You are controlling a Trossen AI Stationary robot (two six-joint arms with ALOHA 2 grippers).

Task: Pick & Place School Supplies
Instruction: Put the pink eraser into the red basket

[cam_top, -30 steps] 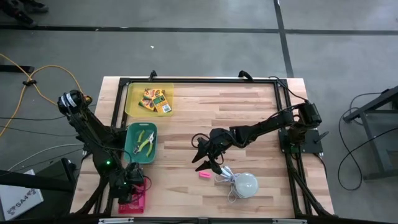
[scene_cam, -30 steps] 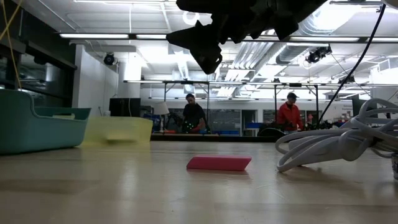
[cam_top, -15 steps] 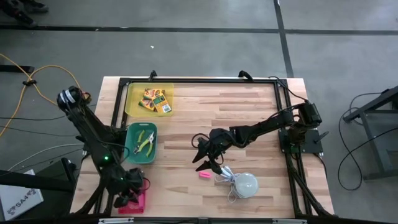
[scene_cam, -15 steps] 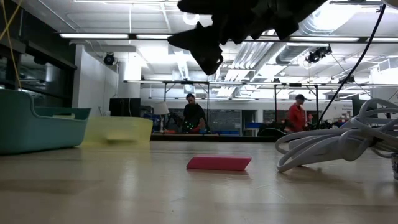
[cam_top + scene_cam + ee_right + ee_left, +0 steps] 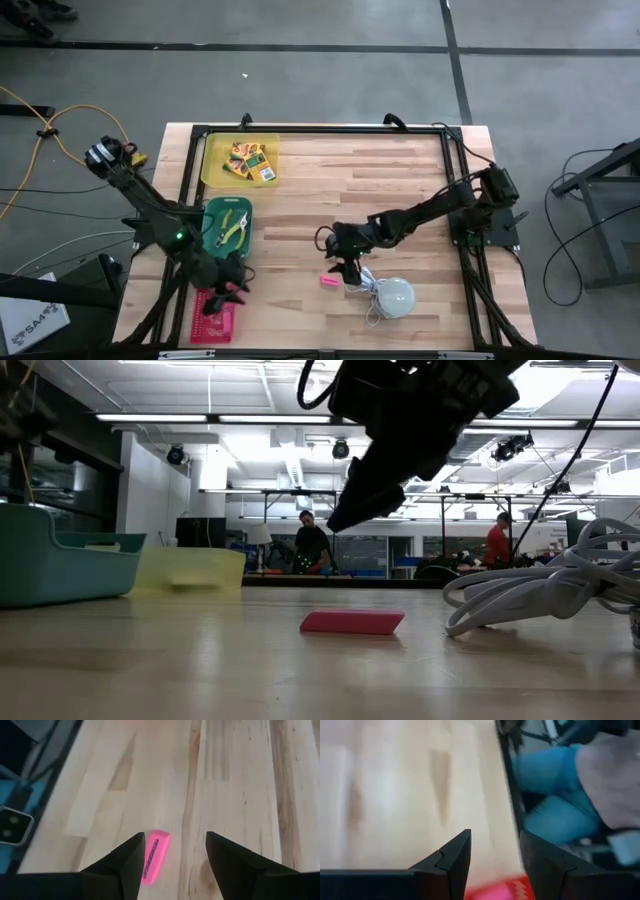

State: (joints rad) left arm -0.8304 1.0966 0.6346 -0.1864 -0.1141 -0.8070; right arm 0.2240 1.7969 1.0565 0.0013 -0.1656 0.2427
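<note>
Right end effector (image 5: 345, 270) open, hovering just above pink eraser (image 5: 327, 281) on worktop (image 5: 400, 180), near white dome w/ cord (image 5: 392, 296). Left end effector (image 5: 236, 285) open, well above the pink tray's right edge, far from eraser.

Both arms are matte black with chunky joints, the left arm (image 5: 150, 205) showing a small green light.

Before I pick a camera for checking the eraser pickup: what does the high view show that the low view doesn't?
Only the high view shows the pink tray, the box-filled yellow tray's inside, the tool in the green tray and the left gripper.
Only the low view shows people in the room behind.
Both show the pink eraser on the table, the open right gripper above it, and the white cord.
</note>
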